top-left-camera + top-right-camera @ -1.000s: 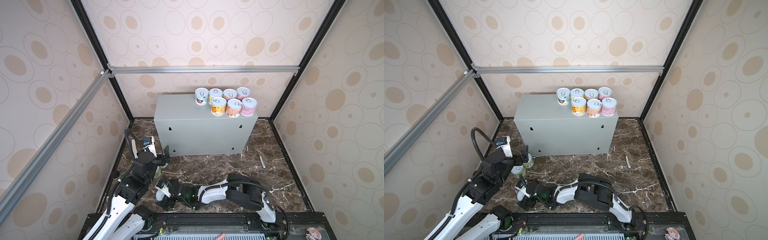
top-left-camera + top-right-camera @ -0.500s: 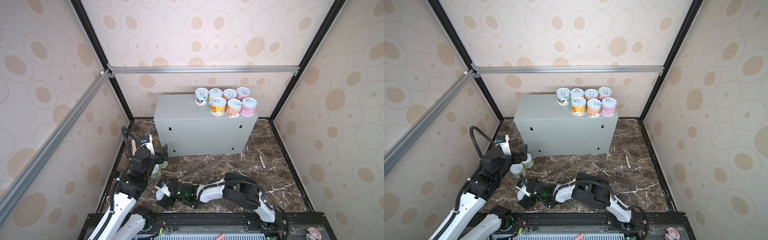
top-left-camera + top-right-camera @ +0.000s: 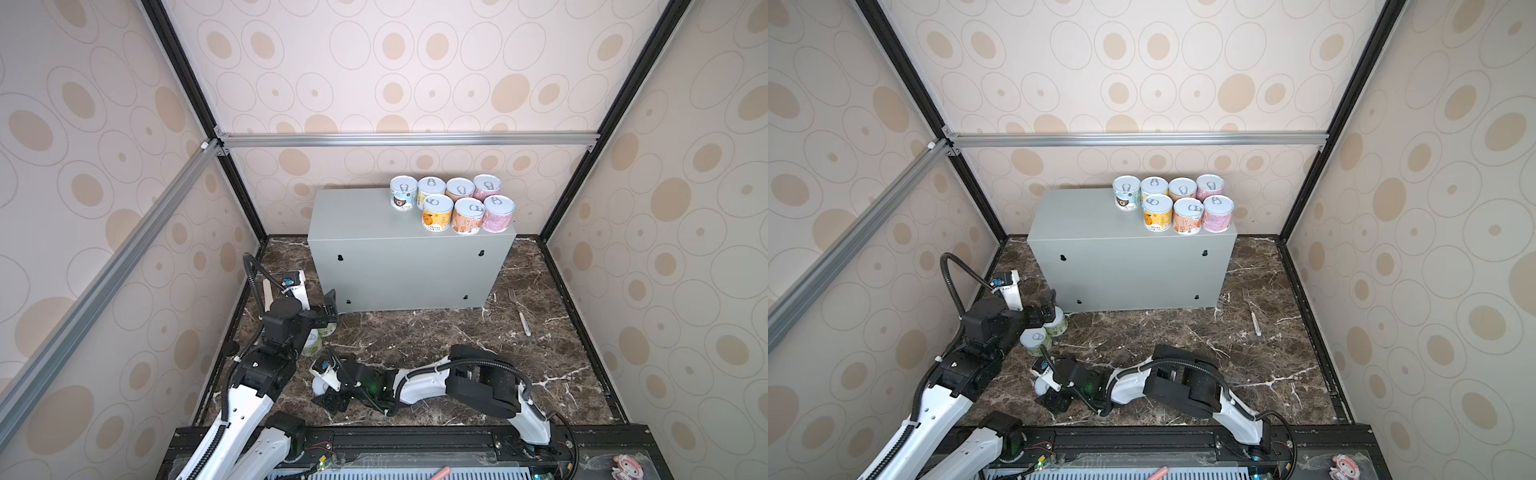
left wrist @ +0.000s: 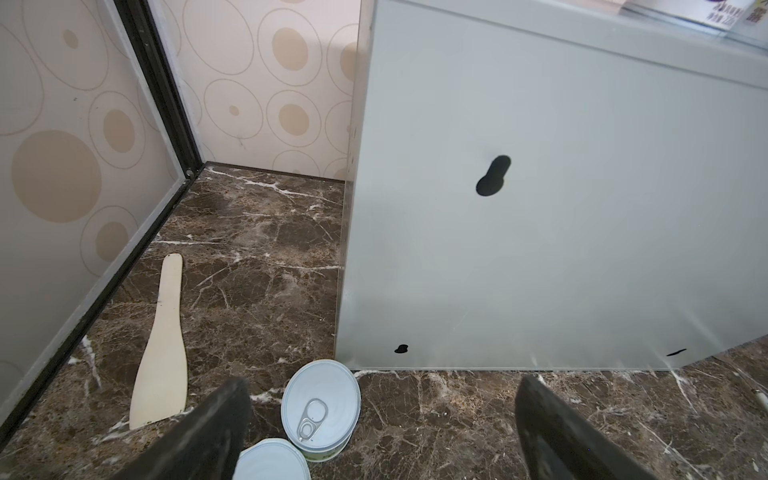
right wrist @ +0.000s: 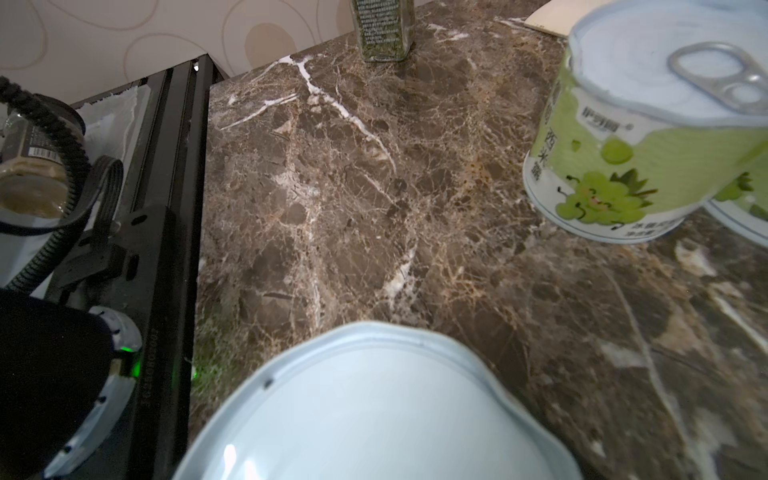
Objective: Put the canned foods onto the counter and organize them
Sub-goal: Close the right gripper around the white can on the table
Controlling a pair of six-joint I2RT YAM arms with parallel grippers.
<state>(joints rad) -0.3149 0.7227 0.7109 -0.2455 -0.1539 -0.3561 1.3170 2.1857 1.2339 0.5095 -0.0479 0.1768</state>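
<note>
Pickup stage imo. 7 cans (image 3: 467, 216) on the counter (image 3: 407, 266), 1 o'clock end. Left fingers (image 4: 216, 419) wide open over 2 green cans (image 3: 1055, 326) on the marble, counter's 7 o'clock. Right fingers (image 3: 1054, 402) by a pale can (image 5: 374, 415), can't tell grip. Next: drop, pinch, lift.

spatula (image 4: 160, 345): flat on marble (image 4: 257, 249) | spice bottle (image 5: 382, 29): upright | fork (image 3: 522, 318): flat on marble

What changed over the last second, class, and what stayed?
Little: the right arm's black elbow edged leftward; the open left pincer barely shifted. The right pincer stays at a pale-lidded can; can't tell whether it grips it. Two green-labelled cans on the dark marble floor and seven cans on the grey metal box stayed put.
</note>
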